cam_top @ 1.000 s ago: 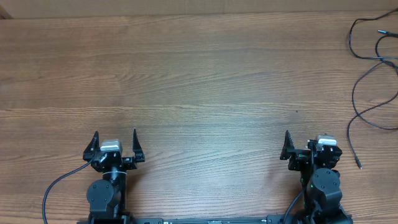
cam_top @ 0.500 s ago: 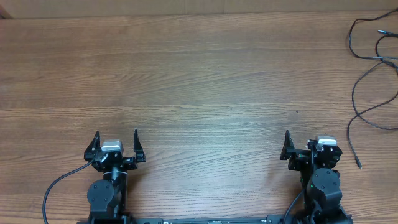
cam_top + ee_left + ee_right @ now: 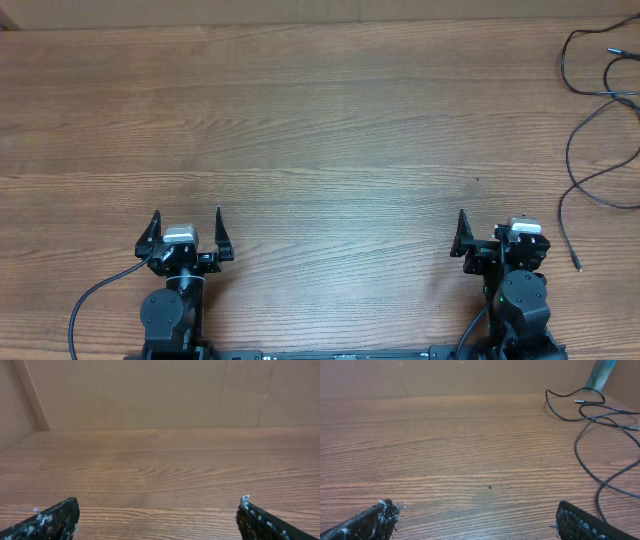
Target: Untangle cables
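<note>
We see a wide brown wooden table [image 3: 320, 120]. The thin black cables [image 3: 567, 150] lie at the far right corner of the table. They spread out in loose loops that cross over each other, and some run off the right edge. One strand reaches back toward the near edge and ends in a small plug [image 3: 578, 267]. From the right wrist camera the cables [image 3: 575, 446] sit far off to the right, with small silver plug tips near the far edge.

The left gripper [image 3: 187, 214] sits at the near edge, on the left side. Its two black fingers are spread wide and hold nothing. In its own camera the left gripper [image 3: 157, 505] looks at bare wood and a plain tan wall [image 3: 150, 390] at the far edge.

The right gripper [image 3: 493, 222] sits at the near edge, on the right side. Its fingers are spread wide too, with nothing between them. Only bare wood lies between the right gripper [image 3: 475, 507] and the cables, which are well apart from it. A blue-green post [image 3: 600, 372] stands behind the cables at the far right corner.

A thick black arm cord [image 3: 85, 300] curls beside the left arm.
</note>
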You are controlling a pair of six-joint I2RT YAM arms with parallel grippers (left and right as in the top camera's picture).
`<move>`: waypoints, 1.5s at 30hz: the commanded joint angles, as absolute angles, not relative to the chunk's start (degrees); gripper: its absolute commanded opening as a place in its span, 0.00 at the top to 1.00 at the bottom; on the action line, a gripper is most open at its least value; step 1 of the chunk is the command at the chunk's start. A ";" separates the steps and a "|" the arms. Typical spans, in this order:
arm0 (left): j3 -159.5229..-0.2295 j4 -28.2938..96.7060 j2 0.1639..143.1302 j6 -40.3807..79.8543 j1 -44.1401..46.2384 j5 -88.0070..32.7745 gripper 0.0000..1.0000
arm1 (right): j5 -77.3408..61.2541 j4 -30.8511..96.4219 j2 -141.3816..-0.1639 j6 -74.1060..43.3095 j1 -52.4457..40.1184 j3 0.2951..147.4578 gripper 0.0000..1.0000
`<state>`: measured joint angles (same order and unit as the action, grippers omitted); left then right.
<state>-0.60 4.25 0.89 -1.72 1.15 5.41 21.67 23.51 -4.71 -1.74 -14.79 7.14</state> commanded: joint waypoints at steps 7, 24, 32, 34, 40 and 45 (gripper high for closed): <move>-0.27 4.03 0.25 -2.81 1.52 5.52 0.00 | 22.20 24.12 -4.29 -2.15 -15.05 7.07 0.00; -0.27 4.01 0.25 -2.79 1.52 5.52 0.00 | 11.00 7.14 -1.34 -2.15 -10.87 2.98 0.00; -0.27 4.01 0.25 -2.79 1.52 5.52 0.00 | 7.81 3.99 -0.12 -2.09 -6.68 0.45 0.00; -0.27 4.01 0.25 -2.81 1.52 5.52 0.00 | 7.73 4.03 -0.12 -2.11 -5.61 0.45 0.00; -0.27 4.01 0.25 -2.81 1.52 5.52 0.00 | 4.93 4.38 -0.12 -2.11 -2.72 0.45 0.00; -0.27 4.01 0.25 -2.81 1.52 5.52 0.00 | 2.50 4.69 -0.14 -2.09 -0.21 0.45 0.00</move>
<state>-0.60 4.23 0.89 -1.74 1.15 5.41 4.99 4.62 -0.84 -1.76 -1.67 1.15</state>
